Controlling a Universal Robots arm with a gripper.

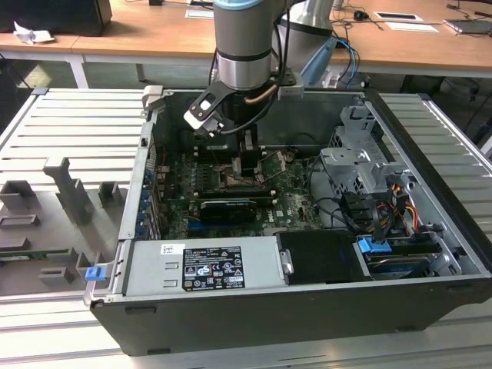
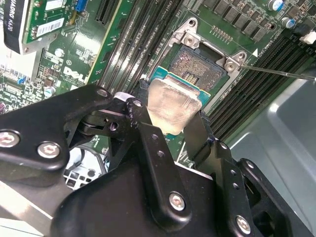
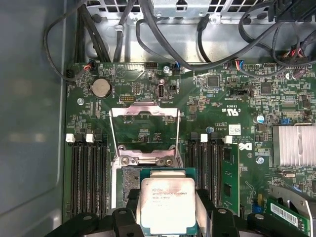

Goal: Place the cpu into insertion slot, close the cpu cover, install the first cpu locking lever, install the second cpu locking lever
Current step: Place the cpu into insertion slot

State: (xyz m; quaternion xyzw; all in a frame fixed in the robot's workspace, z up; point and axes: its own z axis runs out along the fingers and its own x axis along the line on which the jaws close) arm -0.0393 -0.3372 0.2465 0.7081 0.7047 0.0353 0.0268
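Slatted grey metal tabletop (image 1: pixel 69 123) carries an open computer case (image 1: pixel 231 327). Down inside it, the claw (image 1: pixel 247 157) is clamped on two opposite edges of the cpu (image 3: pixel 167 205), holding it just above the insertion slot (image 2: pixel 200 69), partly over it. The cpu cover (image 3: pixel 143 110) stands flipped open over the green motherboard (image 3: pixel 222 98).

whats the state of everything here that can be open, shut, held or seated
gripper, shut on the cpu
cpu, gripped by its edges, over the insertion slot, not seated
insertion slot, uncovered, with no chip in it
cpu cover, swung open, away from the slot
locking lever, unlatched, sticking out from the slot
computer case, side open, board exposed
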